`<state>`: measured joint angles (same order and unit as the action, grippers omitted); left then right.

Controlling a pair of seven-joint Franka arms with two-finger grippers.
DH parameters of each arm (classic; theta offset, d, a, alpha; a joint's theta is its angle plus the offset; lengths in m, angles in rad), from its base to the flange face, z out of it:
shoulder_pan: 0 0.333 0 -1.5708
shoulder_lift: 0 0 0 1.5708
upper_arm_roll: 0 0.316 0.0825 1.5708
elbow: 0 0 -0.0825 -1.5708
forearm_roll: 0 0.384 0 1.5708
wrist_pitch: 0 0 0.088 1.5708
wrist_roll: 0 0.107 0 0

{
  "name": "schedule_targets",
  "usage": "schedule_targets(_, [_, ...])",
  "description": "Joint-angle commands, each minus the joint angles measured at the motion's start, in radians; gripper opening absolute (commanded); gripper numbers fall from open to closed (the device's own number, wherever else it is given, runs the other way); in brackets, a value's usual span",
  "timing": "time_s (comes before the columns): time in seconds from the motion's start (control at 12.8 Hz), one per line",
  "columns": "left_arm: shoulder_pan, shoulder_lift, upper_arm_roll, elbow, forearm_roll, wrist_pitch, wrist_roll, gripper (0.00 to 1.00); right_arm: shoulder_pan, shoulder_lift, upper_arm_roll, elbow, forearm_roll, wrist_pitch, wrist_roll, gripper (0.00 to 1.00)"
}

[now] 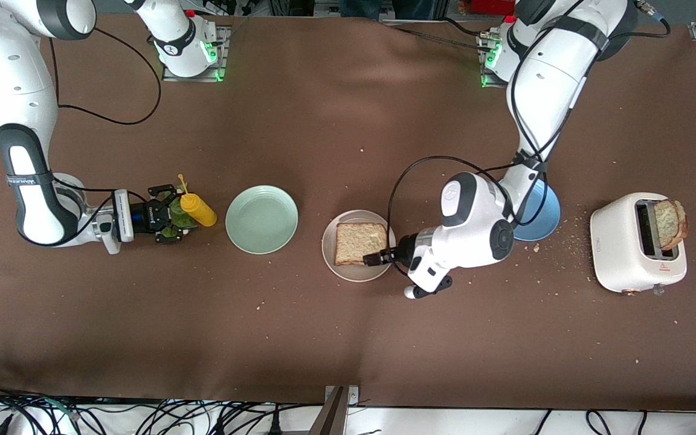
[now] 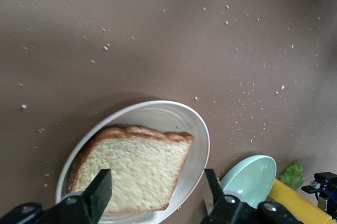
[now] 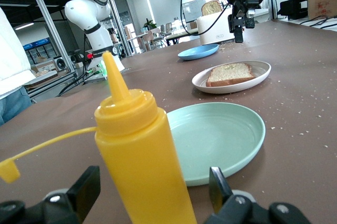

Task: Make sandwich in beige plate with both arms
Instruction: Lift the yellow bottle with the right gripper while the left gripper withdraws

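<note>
The beige plate (image 1: 331, 261) (image 2: 197, 129) lies mid-table with one slice of light-brown bread (image 1: 360, 243) (image 2: 134, 168) flat on it. My left gripper (image 1: 373, 260) (image 2: 155, 192) hovers low over the plate's edge toward the left arm's end, open, its fingers apart, one over the slice and one beyond the plate's rim, and holding nothing. My right gripper (image 1: 170, 222) (image 3: 154, 182) is open around a yellow squeeze bottle (image 1: 198, 208) (image 3: 139, 145), with gaps on both sides. A green lettuce leaf (image 1: 183, 222) (image 2: 292, 174) lies under that gripper.
A mint-green plate (image 1: 261, 219) (image 3: 216, 137) lies between the bottle and the beige plate. A blue plate (image 1: 544, 211) (image 3: 198, 51) is partly under the left arm. A white toaster (image 1: 632, 248) holds a second bread slice (image 1: 669, 223). Crumbs dot the brown cloth.
</note>
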<state>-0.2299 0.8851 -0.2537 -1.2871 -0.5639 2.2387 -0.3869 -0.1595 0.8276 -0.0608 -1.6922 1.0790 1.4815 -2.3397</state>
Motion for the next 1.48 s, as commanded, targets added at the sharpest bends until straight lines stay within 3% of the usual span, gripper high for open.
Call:
schedule_targets(0.0, [0.063, -0.054, 0.008, -0.006, -0.018, -0.074, 0.003, 1.00, -0.003, 0.016, 0.012, 0.008, 0.019, -0.006, -0.020, 0.88])
schedule_targets(0.08, [0.082, -0.063, 0.030, -0.006, 0.030, -0.077, 0.003, 1.00, 0.003, 0.016, 0.012, 0.009, 0.019, -0.004, -0.020, 0.77])
schedule_targets(0.31, [0.180, -0.138, 0.060, -0.005, 0.296, -0.212, 0.003, 1.00, 0.005, 0.016, 0.010, 0.019, 0.018, -0.009, -0.018, 0.04])
schedule_targets(0.55, [0.316, -0.204, 0.056, 0.000, 0.366, -0.358, 0.096, 1.00, 0.005, 0.002, 0.009, 0.037, 0.016, -0.013, 0.014, 0.00])
schedule_targets(0.93, [0.400, -0.287, 0.076, 0.002, 0.490, -0.398, 0.151, 1.00, 0.087, -0.067, 0.006, 0.150, -0.065, 0.031, 0.377, 0.00])
schedule_targets(1.4, [0.411, -0.368, 0.074, 0.005, 0.713, -0.544, 0.300, 1.00, 0.308, -0.102, 0.004, 0.391, -0.407, 0.180, 0.923, 0.00])
